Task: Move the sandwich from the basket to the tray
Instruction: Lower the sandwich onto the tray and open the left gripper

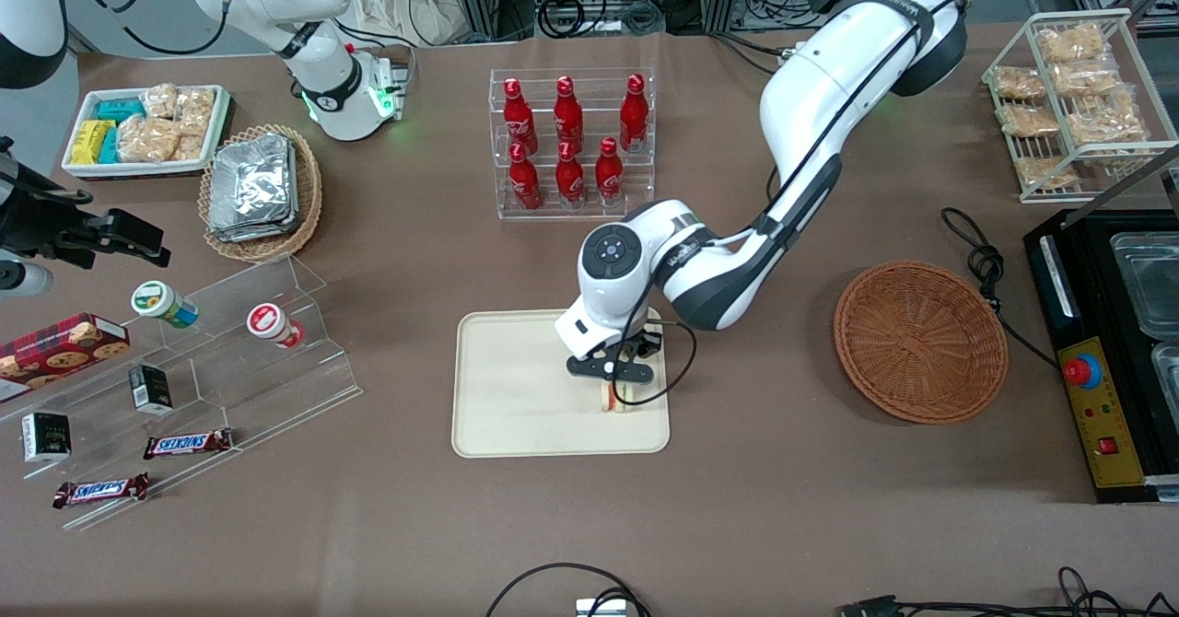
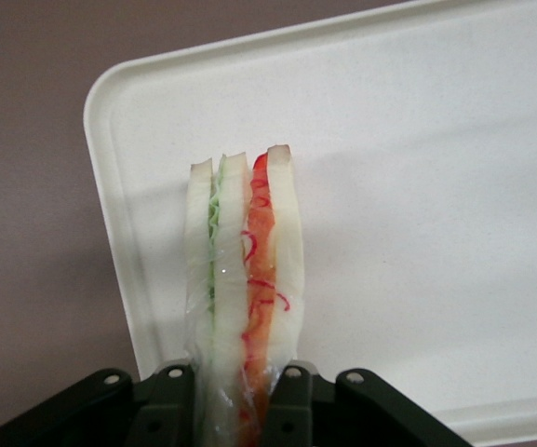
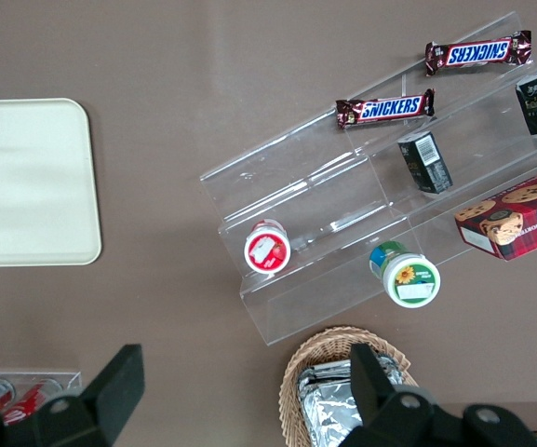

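Note:
My left gripper (image 1: 612,385) hangs over the cream-beige tray (image 1: 502,396), near the tray's end toward the working arm. It is shut on the sandwich (image 1: 609,400), a wrapped white-bread wedge with red-orange and green layers. In the left wrist view the black fingers (image 2: 291,400) press both sides of the sandwich (image 2: 243,279), which stands on edge over the tray (image 2: 436,186). The reddish-brown basket (image 1: 919,341) sits empty toward the working arm's end of the table. I cannot tell whether the sandwich touches the tray.
A clear rack of red bottles (image 1: 571,143) stands farther from the front camera than the tray. A tan basket of foil packets (image 1: 258,189), a white snack bin (image 1: 143,129) and a clear stepped shelf (image 1: 212,350) lie toward the parked arm's end. A black appliance (image 1: 1105,350) stands beside the empty basket.

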